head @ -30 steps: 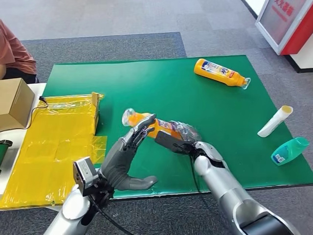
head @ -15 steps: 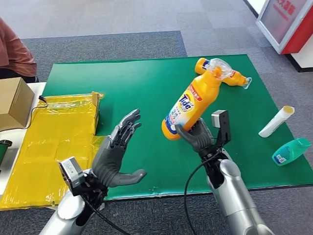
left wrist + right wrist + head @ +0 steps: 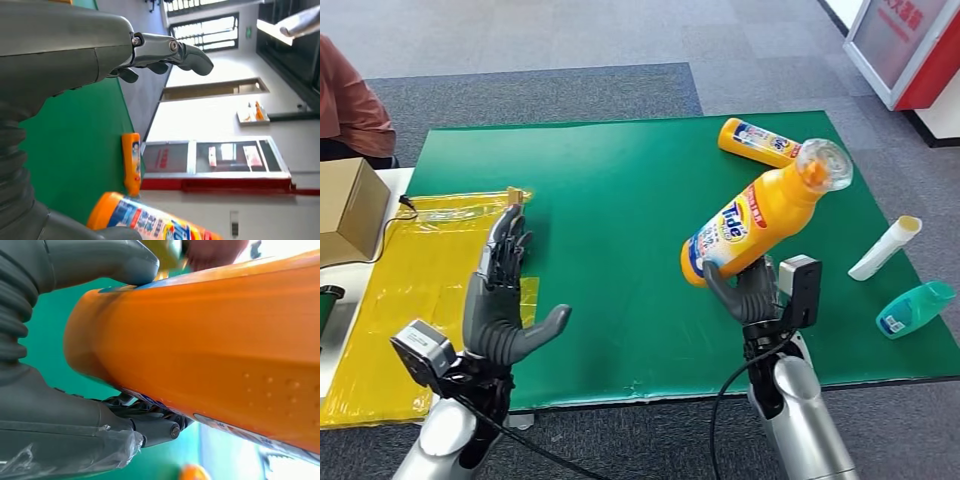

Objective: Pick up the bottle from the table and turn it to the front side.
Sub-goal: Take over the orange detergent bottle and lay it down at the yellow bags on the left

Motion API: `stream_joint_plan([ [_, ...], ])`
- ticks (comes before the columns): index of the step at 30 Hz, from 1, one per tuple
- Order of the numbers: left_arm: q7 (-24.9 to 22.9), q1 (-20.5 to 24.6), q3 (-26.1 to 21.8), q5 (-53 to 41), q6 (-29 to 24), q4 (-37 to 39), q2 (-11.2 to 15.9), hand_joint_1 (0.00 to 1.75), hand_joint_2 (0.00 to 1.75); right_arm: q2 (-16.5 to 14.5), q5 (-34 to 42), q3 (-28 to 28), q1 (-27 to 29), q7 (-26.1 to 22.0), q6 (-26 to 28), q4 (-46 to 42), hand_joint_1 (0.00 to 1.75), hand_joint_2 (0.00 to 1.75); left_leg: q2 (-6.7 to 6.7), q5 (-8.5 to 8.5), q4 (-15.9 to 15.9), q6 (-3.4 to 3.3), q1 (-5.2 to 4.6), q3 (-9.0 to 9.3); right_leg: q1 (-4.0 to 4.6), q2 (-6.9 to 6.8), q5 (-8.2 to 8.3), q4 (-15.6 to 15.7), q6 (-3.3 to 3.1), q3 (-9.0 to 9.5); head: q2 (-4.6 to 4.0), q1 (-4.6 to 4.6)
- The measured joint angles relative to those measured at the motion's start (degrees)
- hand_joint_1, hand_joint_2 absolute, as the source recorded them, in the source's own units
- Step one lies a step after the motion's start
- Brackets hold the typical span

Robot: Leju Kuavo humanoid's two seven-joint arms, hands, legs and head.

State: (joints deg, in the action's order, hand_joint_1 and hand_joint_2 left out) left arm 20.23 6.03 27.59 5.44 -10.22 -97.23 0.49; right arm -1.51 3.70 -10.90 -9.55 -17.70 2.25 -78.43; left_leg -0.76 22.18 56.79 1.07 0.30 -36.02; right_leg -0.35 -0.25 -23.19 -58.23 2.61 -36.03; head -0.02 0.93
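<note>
An orange Tide bottle point(image 3: 758, 216) with a clear cap is held above the green mat, tilted, cap up and to the right, label facing me. My right hand point(image 3: 743, 288) grips its lower end from below; in the right wrist view the orange bottle point(image 3: 211, 340) lies between the thumb and the darker fingers point(image 3: 151, 422). My left hand point(image 3: 498, 300) stands with its fingers spread over the mat's front left corner, holding nothing. Its fingers point(image 3: 166, 50) also appear in the left wrist view, with the held bottle point(image 3: 151, 220) beyond them.
A second orange bottle point(image 3: 760, 141) lies at the far right of the green mat point(image 3: 622, 200). A white tube point(image 3: 882, 247) and a teal bottle point(image 3: 914, 307) lie near the right edge. Yellow plastic point(image 3: 418, 290) and a cardboard box point(image 3: 346, 210) sit left, near a seated person point(image 3: 350, 110).
My right hand has lifted the bottle off the mat, carried it right and turned it label side towards me, cap upward. My left hand has drawn back to the left.
</note>
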Motion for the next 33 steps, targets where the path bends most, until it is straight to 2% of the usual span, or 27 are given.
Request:
stream_joint_plan([
  [4, -0.98, 0.63, -1.54, 1.68, -0.45, 1.09, -0.54, 0.0, 1.75, -0.48, -10.29, -3.05, 0.66, -1.78, 6.58, -1.48, 1.75, 1.75, 0.0, -0.01, 0.0, 0.0, 0.0, 0.0, 0.0, 0.0, 0.0, 0.0, 0.0, -0.01, 0.0, 0.01],
  [9, -3.18, 2.39, -2.37, 7.32, 3.05, 2.89, -1.6, 0.0, 1.75, -1.5, -20.92, -6.92, 0.72, -3.65, 13.65, -1.71, 1.75, 1.75, 0.0, -0.01, 0.0, 0.0, 0.0, 0.0, 0.0, 0.0, 0.0, 0.0, 0.01, 0.0, 0.0, 0.01],
  [14, -4.09, 2.83, -2.38, 10.41, 5.44, 3.34, -1.9, 0.0, 1.75, -1.8, -25.01, -8.08, 0.64, -3.68, 16.26, -1.7, 1.75, 1.75, 0.0, -0.01, 0.0, -0.01, 0.0, -0.01, 0.0, -0.01, 0.0, 0.0, 0.01, 0.0, 0.0, 0.01],
  [18, -8.27, 4.57, -1.14, 19.68, 17.13, 4.63, -2.24, 0.0, 1.75, -2.6, -39.2, -12.78, -1.04, -2.86, 24.91, -0.28, 1.75, 1.75, 0.0, -0.01, 0.0, 0.0, 0.0, -0.01, 0.0, 0.0, 0.0, 0.0, 0.0, -0.02, 0.0, -0.01],
  [25, -10.05, 6.29, 2.0, 21.66, 23.88, 5.95, -1.69, 0.0, 1.75, -2.95, -45.54, -15.22, -2.8, -1.76, 27.48, 2.34, 1.75, 1.75, 0.0, -0.01, 0.0, 0.0, 0.0, -0.01, 0.0, 0.0, 0.0, 0.0, 0.0, -0.02, 0.0, 0.01],
  [29, -10.36, 7.24, 3.28, 21.17, 24.59, 6.57, -1.37, 0.0, 1.75, -3.17, -48.26, -16.03, -3.45, -0.84, 28.75, 3.21, 1.75, 1.75, 0.0, -0.01, 0.0, 0.0, 0.0, -0.01, 0.0, 0.0, 0.01, 0.0, 0.0, -0.02, 0.0, 0.01],
  [33, -10.16, 7.92, 3.6, 17.77, 22.91, 6.93, -1.07, 0.0, 1.75, -3.21, -52.36, -16.64, -3.57, 0.86, 30.56, 3.49, 1.75, 1.75, 0.0, -0.01, 0.0, 0.0, 0.0, -0.01, 0.0, 0.0, 0.01, 0.0, 0.0, -0.02, 0.0, 0.01],
])
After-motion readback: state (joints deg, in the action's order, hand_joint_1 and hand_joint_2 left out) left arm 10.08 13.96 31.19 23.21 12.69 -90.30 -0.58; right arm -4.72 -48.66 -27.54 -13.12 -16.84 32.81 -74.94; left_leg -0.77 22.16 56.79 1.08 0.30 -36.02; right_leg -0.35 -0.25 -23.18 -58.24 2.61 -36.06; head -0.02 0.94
